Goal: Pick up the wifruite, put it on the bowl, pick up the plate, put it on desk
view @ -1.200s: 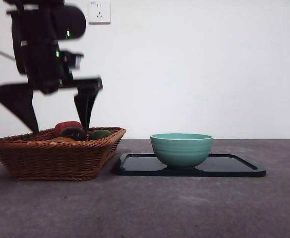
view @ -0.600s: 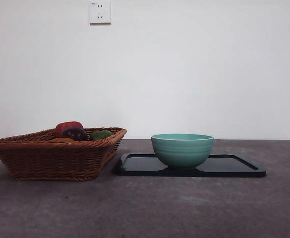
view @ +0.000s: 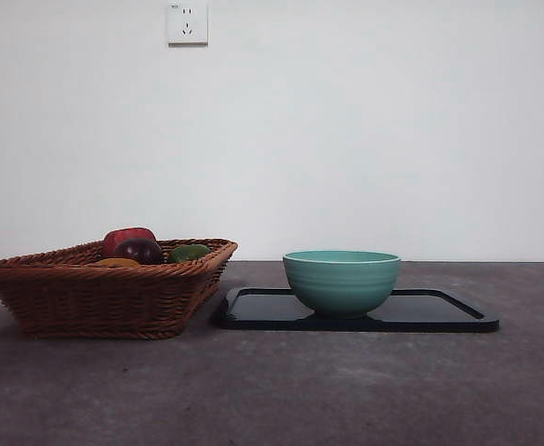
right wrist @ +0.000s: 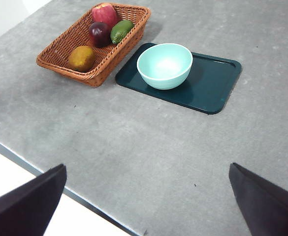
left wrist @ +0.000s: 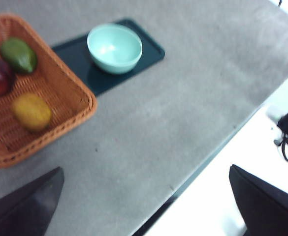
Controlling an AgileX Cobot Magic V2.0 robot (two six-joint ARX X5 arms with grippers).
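While both arms hang high above the mottled dark grey tabletop (right wrist: 148, 147), neither touches anything: the left gripper (left wrist: 148, 206) has its black fingers (left wrist: 28, 201) spread wide with nothing between them, and the right gripper (right wrist: 148, 206) likewise has its fingers (right wrist: 267, 201) parted and holding nothing. The small rounded orange-brown wifruite (right wrist: 81, 58) lies in the woven brown wicker basket (view: 151, 302), at one end, apart from a dark purple-red fruit (right wrist: 99, 33), a green fruit (right wrist: 121, 30) and a red apple (right wrist: 105, 13) at the other. Just beside the basket sits a flat dark rectangular tray (right wrist: 212, 83), and the round mint-teal bowl (view: 341, 281) stands upright on the tray's basket-side half, nothing inside it.
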